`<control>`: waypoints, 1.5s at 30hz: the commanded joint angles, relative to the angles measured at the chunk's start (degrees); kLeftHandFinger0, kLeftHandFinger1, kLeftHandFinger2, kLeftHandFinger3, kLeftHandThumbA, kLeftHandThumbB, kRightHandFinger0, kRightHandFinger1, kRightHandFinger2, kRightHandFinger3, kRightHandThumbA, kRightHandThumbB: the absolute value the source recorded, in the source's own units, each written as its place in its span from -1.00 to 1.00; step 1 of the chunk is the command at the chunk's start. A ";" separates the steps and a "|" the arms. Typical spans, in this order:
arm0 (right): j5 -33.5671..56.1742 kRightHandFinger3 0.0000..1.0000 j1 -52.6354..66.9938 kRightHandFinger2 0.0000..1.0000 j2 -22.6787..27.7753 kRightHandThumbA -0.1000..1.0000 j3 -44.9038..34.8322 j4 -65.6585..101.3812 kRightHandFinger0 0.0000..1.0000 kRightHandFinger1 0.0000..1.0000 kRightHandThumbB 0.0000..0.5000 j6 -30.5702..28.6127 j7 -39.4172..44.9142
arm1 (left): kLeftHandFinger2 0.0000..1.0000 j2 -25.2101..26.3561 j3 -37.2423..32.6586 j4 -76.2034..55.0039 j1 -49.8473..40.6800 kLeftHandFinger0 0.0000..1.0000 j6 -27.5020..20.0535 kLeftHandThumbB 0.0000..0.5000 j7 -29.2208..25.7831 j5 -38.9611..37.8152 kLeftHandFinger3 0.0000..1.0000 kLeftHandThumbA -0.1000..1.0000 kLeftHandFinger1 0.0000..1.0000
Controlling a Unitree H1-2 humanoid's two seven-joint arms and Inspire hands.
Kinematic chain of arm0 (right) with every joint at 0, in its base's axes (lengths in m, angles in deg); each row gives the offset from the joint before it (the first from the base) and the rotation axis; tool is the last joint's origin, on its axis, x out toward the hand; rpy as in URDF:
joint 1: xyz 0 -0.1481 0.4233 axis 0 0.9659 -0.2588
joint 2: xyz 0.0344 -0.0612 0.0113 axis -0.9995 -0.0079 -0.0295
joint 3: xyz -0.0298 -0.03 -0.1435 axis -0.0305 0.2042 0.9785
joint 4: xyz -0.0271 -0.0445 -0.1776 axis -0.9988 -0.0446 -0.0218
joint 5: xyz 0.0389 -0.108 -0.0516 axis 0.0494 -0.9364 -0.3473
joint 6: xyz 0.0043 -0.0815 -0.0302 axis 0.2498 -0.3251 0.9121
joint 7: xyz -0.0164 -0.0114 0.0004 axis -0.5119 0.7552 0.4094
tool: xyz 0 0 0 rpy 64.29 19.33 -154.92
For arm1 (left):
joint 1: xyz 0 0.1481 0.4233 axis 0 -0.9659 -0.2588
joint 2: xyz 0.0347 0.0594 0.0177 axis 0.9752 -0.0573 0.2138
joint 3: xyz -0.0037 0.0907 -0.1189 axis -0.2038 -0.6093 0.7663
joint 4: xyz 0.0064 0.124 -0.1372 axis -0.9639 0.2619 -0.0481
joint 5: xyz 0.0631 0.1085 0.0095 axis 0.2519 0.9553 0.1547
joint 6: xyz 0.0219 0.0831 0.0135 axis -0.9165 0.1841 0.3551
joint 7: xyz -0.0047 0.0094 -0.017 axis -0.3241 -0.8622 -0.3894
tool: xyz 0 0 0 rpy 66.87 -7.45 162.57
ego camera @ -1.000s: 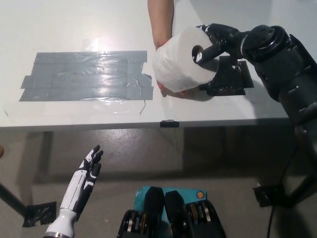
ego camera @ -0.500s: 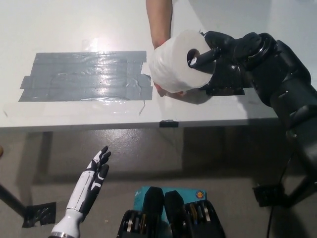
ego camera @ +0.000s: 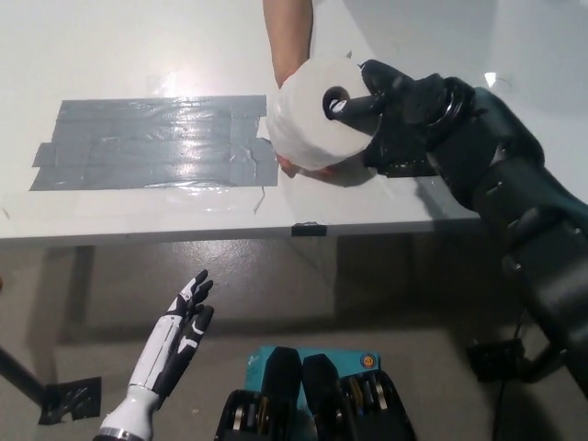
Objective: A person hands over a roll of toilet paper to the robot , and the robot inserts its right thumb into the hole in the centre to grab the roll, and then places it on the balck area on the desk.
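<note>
roll (ego camera: 312,124) above desk (ego camera: 138,46), right of taped patch (ego camera: 147,142).

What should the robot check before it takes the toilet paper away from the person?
1. Thumb in the hole: ok, the right hand has a finger at the hole of the roll.
2. Other fingers around the roll: cannot tell, the roll hides them.
3. Person has let go: not ok, the person's hand is under the roll.
4. Roll lifted off the table: ok, it is held above the table.
5. Taped patch free: ok, nothing lies on it.
6. Left hand out of the way: ok, it is open, low below the table edge.
</note>
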 commanded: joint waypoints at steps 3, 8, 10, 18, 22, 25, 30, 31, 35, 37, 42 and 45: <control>-3.80 0.87 0.14 1.00 -1.48 -1.00 1.69 -0.47 -0.83 0.11 -0.22 -3.50 -12.82 | 1.00 0.93 -0.15 -1.54 1.17 1.00 -1.97 -0.16 -0.15 1.37 1.00 0.95 1.00; -3.27 1.00 0.47 1.00 -1.57 -1.00 1.02 -0.72 -0.71 0.35 -0.21 -4.31 -14.10 | 1.00 1.19 -0.17 -1.40 1.60 1.00 -1.80 -0.18 0.08 1.65 1.00 0.98 1.00; -2.52 1.00 0.38 1.00 -1.51 -1.00 0.19 -0.89 -0.77 0.39 -0.23 -4.34 -13.93 | 1.00 1.29 -0.14 -1.20 1.85 1.00 -1.96 -0.19 0.07 1.85 1.00 0.98 1.00; 16.52 0.77 -0.37 0.79 -0.69 -1.00 -23.13 -0.66 -0.90 0.10 -0.45 -2.86 -10.07 | 1.00 1.16 0.06 -0.48 3.26 1.00 -1.68 -0.17 -0.12 1.95 1.00 0.98 1.00; 22.52 0.77 -0.02 0.82 -0.44 -1.00 -33.19 0.02 -0.88 0.06 -0.33 -3.41 -7.42 | 1.00 1.25 0.07 -0.46 3.60 1.00 -1.19 -0.17 0.24 1.72 1.00 0.99 1.00; 24.47 0.91 0.04 0.99 0.21 -1.00 -37.31 0.40 -0.95 0.12 -0.33 -2.72 -5.33 | 1.00 1.28 0.08 -0.47 3.67 1.00 -1.01 -0.15 0.34 1.72 1.00 1.00 1.00; 24.95 0.92 -0.88 0.98 1.19 -1.00 -41.50 0.86 -1.00 0.03 -0.35 -1.88 -4.27 | 1.00 1.36 0.32 -0.33 3.73 1.00 -1.08 -0.16 0.40 1.43 1.00 1.00 1.00; 26.07 0.84 -1.17 0.99 1.92 -1.00 -42.87 1.15 -1.00 0.13 -0.45 -1.61 -2.45 | 1.00 1.40 0.41 -0.10 3.71 1.00 -1.27 -0.17 0.25 1.50 1.00 1.00 1.00; 27.48 1.00 -2.48 1.00 3.84 -1.00 -45.35 2.57 -1.00 0.19 -0.47 1.77 -0.68 | 1.00 1.35 0.55 0.32 3.66 1.00 -1.60 -0.20 -0.08 1.65 1.00 1.00 1.00; 27.22 1.00 -2.51 1.00 4.55 -1.00 -45.09 3.38 -1.00 0.22 -0.53 2.19 0.33 | 1.00 1.35 0.59 0.40 3.58 1.00 -1.75 -0.20 -0.17 1.69 1.00 1.00 1.00; 25.78 1.00 -2.99 0.94 7.72 -1.00 -42.74 4.26 -1.00 0.07 -0.42 4.22 0.75 | 1.00 1.38 0.76 0.63 3.24 1.00 -1.57 -0.17 -0.33 1.84 1.00 1.00 1.00; 24.61 1.00 -3.02 0.97 9.03 -1.00 -41.18 4.91 -1.00 -0.03 -0.44 5.33 -0.06 | 1.00 1.45 0.80 0.56 3.11 1.00 -1.69 -0.21 -0.31 1.88 1.00 1.00 1.00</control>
